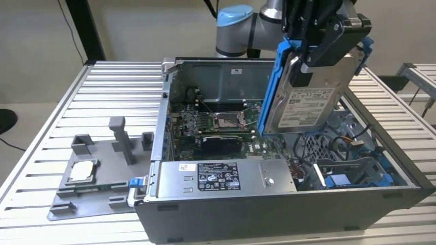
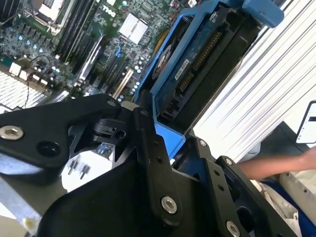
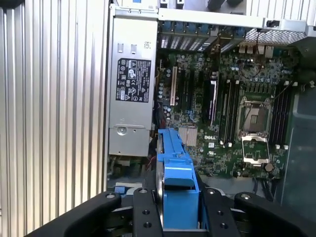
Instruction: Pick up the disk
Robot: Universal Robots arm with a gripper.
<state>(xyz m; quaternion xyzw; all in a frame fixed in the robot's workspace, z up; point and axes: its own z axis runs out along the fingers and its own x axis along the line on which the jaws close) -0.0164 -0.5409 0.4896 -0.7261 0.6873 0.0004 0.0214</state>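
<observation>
So from where I'm sitting, the tool (image 1: 320, 51) is clamped on the disk (image 1: 310, 104) and has it hanging in the air over the open computer case (image 1: 225, 204). In the exterior view the tool bites the drive's upper end and the drive hangs from there toward roughly 7 o'clock, long axis close to upright with a slight tilt, label facing the camera. The blue frame (image 1: 272, 87) runs down its edge on the exterior view's left.

Its low end looks clear of the motherboard (image 1: 218, 125), and I'd say it's well out of its bay, not touching the case walls. The grey power supply (image 1: 225, 176) sits below at about 7 o'clock from the drive. In the first wrist view the blue frame (image 3: 175, 187) pokes straight out between the fingers (image 3: 145, 217), pointing at the board.
</observation>
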